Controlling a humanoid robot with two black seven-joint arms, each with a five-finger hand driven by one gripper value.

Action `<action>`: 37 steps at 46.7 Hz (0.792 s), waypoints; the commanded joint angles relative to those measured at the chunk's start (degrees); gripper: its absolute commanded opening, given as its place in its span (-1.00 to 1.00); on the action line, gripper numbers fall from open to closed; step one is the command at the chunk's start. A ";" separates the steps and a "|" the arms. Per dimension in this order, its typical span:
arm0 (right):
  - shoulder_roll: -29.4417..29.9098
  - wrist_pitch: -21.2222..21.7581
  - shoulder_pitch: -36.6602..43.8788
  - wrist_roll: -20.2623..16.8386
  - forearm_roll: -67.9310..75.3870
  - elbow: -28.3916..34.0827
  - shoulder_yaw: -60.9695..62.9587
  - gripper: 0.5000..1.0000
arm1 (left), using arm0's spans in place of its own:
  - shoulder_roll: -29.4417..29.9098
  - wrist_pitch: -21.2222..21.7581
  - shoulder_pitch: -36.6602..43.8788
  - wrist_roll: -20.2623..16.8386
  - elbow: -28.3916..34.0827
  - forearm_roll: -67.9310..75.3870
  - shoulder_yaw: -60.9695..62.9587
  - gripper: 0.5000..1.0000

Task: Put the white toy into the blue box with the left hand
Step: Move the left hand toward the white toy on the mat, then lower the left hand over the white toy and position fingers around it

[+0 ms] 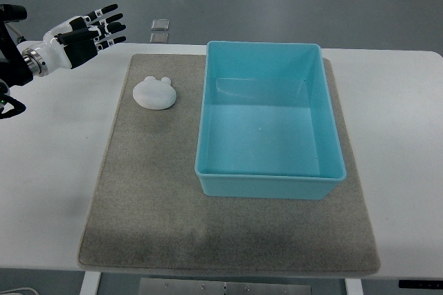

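Blue box (270, 184), white toy (155, 93) apart

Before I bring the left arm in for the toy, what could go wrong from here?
1. The white toy is low and rounded, flat on the grey mat; the open left robot hand could slide off it or drag the mat.
2. The toy lies close to the blue box; a sideways reach may nudge it against the wall.
3. Carried too low, the toy might catch the box's left rim instead of clearing it.

Bright, even overhead light — sharp (soft shadows).
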 commanded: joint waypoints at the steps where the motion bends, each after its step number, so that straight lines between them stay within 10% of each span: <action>1: 0.00 0.00 0.00 -0.01 0.00 -0.02 0.00 0.74 | 1.27 0.01 -1.05 -2.81 -0.92 9.66 -0.52 0.98; 10: 0.00 0.00 0.00 -0.01 0.00 -0.02 0.00 0.74 | 6.46 0.01 -1.76 -9.15 -9.62 21.44 0.09 0.99; 37: 0.00 0.00 0.00 -0.01 0.00 -0.02 0.00 0.74 | 6.02 2.22 -4.31 -9.41 -20.78 57.92 2.64 0.98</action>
